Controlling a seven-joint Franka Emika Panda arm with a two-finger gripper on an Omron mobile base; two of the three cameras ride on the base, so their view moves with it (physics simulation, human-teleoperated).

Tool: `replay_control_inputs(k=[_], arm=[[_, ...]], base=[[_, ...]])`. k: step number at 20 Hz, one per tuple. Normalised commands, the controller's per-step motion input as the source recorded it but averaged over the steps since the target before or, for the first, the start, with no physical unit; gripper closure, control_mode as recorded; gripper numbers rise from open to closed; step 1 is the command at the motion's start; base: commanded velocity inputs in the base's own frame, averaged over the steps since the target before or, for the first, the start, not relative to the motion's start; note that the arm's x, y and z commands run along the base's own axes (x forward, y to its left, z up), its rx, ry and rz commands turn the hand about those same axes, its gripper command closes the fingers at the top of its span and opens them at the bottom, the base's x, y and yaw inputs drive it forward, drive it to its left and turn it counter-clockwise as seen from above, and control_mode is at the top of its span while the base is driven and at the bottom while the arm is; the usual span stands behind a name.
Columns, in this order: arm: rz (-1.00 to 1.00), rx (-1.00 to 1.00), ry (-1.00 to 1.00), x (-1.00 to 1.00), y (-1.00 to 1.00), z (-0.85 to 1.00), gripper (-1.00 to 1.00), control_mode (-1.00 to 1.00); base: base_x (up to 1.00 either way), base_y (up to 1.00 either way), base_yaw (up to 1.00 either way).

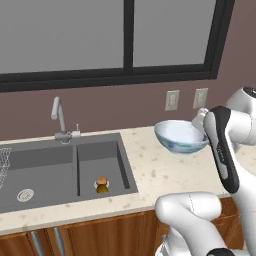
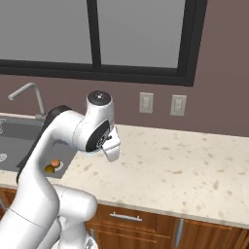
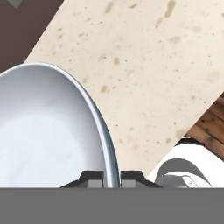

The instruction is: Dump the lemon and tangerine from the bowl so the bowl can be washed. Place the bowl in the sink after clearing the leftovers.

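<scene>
The bowl (image 1: pixel 180 136), white with a pale blue outside, hangs tilted above the counter to the right of the sink (image 1: pixel 45 172). In the hand view its inside (image 3: pixel 43 131) holds nothing. My gripper (image 3: pixel 111 179) is shut on the bowl's rim, one fingertip on each side of it. The tangerine (image 1: pixel 101 179) and the lemon (image 1: pixel 102 188) lie together on the floor of the sink's right basin, over the drain. They show again past my arm in the right base view: tangerine (image 2: pixel 56 163), lemon (image 2: pixel 49 168).
A silver faucet (image 1: pixel 59 117) stands behind the sink, and a wire rack (image 1: pixel 3 165) sits at its far left. The speckled counter (image 2: pixel 185 165) runs wide to the right. Two wall outlets (image 1: pixel 172 100) sit above it, with wooden cabinet fronts (image 2: pixel 146 223) below.
</scene>
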Motion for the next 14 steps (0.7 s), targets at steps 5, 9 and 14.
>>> replay_control_inputs(k=[5, 9, 14], arm=[[0.01, 0.00, -0.15, -0.06, 0.00, -0.20, 1.00, -1.00], [0.00, 0.03, 0.00, 0.00, 0.00, 0.00, 1.00, -1.00], [0.00, 0.01, 0.00, -0.11, 0.00, -0.02, 1.00, 1.00]], base=[[0.00, 0.00, 0.00], [0.00, 0.00, 0.00], [-0.36, 0.01, 0.00]])
